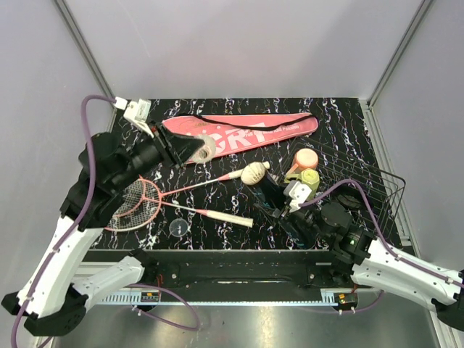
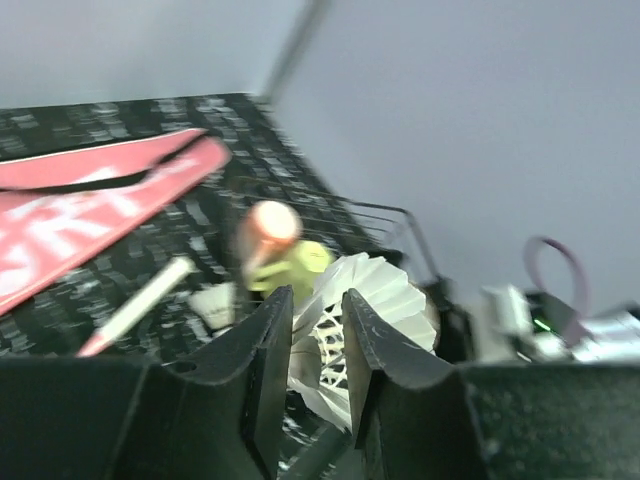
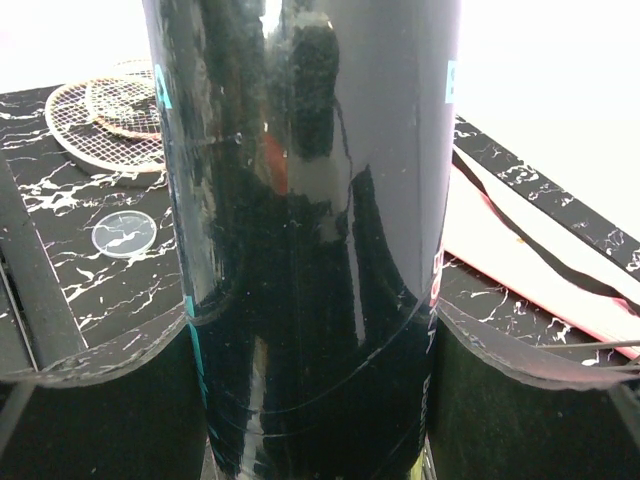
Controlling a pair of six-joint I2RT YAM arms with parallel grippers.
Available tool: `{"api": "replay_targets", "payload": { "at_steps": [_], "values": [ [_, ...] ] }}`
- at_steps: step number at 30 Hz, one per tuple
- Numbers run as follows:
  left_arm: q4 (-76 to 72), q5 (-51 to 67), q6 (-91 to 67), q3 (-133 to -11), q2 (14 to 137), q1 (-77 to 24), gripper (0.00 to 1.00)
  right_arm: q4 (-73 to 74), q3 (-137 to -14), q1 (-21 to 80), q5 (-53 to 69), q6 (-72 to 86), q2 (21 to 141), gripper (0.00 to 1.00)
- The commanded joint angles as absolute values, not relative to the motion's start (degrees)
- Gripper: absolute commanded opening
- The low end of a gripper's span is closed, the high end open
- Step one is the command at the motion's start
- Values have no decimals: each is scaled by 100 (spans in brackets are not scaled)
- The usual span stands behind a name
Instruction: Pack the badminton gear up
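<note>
Gripping pincer (right): the right pincer [image 3: 315, 340] is closed on the black tube [image 3: 310, 200], with a finger pressed to each side of the glossy barrel.
Black tube: held tilted above the tabletop [image 1: 341, 123] near the front right, its upper end pointing back and left.
Shuttlecock: a white feather shuttlecock [image 1: 254, 174] sits at the tube's upper end; whether it is inside the mouth or only resting on it cannot be told.
Left pincer: the left pincer [image 1: 181, 150] hovers over the left end of the pink cover [image 1: 246, 133], holding a second white shuttlecock. In its wrist view the fingers [image 2: 265, 350] stand a narrow gap apart with this shuttlecock pinched between them.
Pink cover: lying flat along the back of the tabletop, white lettering up.
Racquets: two racquets [image 1: 134, 206] lie front left with heads overlapping and handles fanning rightward.
Clear disc: a small round clear disc [image 1: 179, 228] lies just in front of the racquet shafts.
Cups: a yellow-green cup and a peach cup sit by the left side of the black wire basket [image 1: 377, 188].
</note>
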State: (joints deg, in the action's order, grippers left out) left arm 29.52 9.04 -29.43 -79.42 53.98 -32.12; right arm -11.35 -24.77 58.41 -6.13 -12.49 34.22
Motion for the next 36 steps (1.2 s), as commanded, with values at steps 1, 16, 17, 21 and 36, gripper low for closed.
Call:
{"api": "replay_targets", "payload": {
  "at_steps": [1, 16, 17, 21, 36],
  "values": [
    [1575, 3198, -3549, -7287, 5204, -3234, 31, -1125, -2478, 5871, -282, -1222, 3752, 42],
    [114, 3498, -4553, -7224, 5959, -3937, 7, -1310, -2417, 5880, -17, -1178, 3823, 42],
    [314, 3463, -4448, -7381, 5976, -3937, 6, -1301, -2417, 5871, -18, -1186, 3823, 42],
    [2420, 1784, -3623, -8084, 6020, -3937, 14, -1213, -2443, 5871, -227, -1178, 3762, 42],
    [1796, 2600, -4245, -4353, 5484, -3567, 68, -1292, -2197, 5871, -773, -1108, 3164, 42]
  ]
}}
